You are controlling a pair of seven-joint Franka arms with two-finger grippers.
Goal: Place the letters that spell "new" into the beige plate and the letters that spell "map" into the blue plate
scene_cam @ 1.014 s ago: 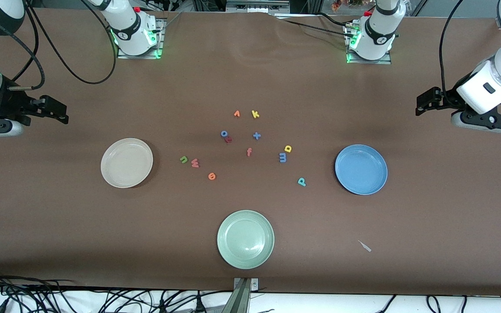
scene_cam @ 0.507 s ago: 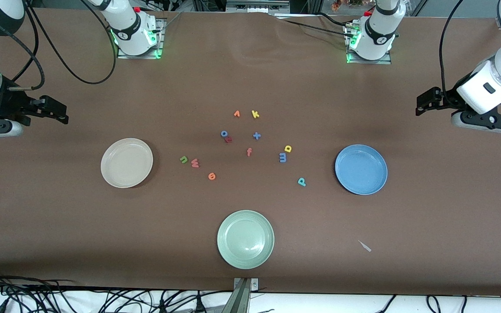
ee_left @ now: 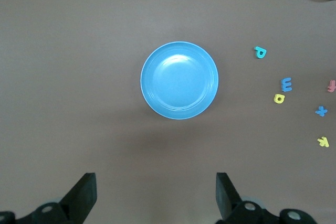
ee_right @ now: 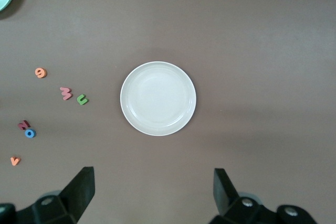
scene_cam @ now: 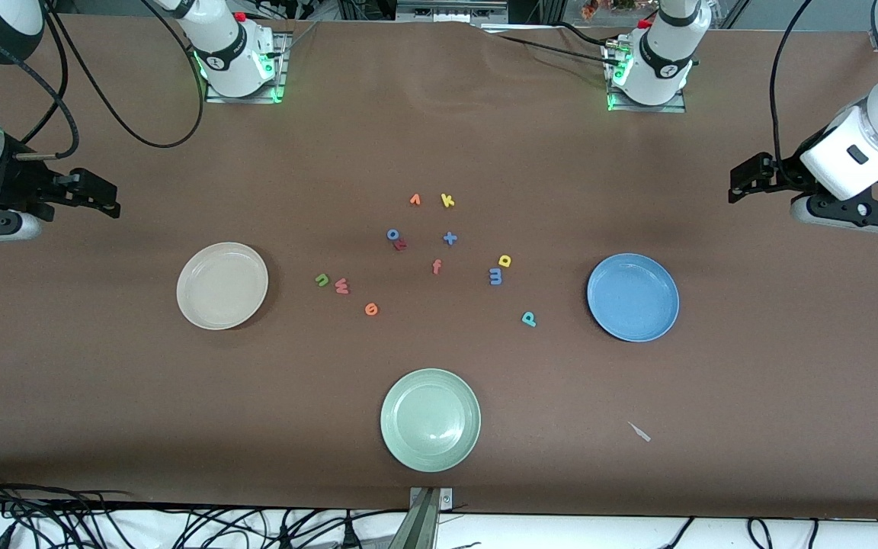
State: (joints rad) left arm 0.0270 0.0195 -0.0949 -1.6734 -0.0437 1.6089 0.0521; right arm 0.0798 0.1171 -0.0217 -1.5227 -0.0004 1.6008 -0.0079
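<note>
The beige plate (scene_cam: pixel 222 286) (ee_right: pixel 158 98) lies bare toward the right arm's end. Beside it on the brown table sit the green n (scene_cam: pixel 322 280) (ee_right: pixel 82 99), the pink w (scene_cam: pixel 341 287) (ee_right: pixel 65 93) and the orange e (scene_cam: pixel 370 309) (ee_right: pixel 40 72). The blue plate (scene_cam: pixel 632 297) (ee_left: pixel 179 80) lies bare toward the left arm's end, with the blue m (scene_cam: pixel 495 276) (ee_left: pixel 286 84), yellow a (scene_cam: pixel 505 261) (ee_left: pixel 279 98) and teal p (scene_cam: pixel 529 319) (ee_left: pixel 260 52) beside it. My right gripper (scene_cam: pixel 107 197) (ee_right: pixel 154 179) hangs open over bare table near the beige plate. My left gripper (scene_cam: pixel 738 181) (ee_left: pixel 156 182) hangs open near the blue plate. Neither holds anything.
A pale green plate (scene_cam: pixel 430 419) lies nearest the front camera. Farther from the camera than the task letters lie an orange v (scene_cam: pixel 414 200), yellow k (scene_cam: pixel 447 200), blue o (scene_cam: pixel 392 235), blue cross shape (scene_cam: pixel 450 239) and orange-red f (scene_cam: pixel 437 266). A small pale scrap (scene_cam: pixel 639 431) lies near the front edge.
</note>
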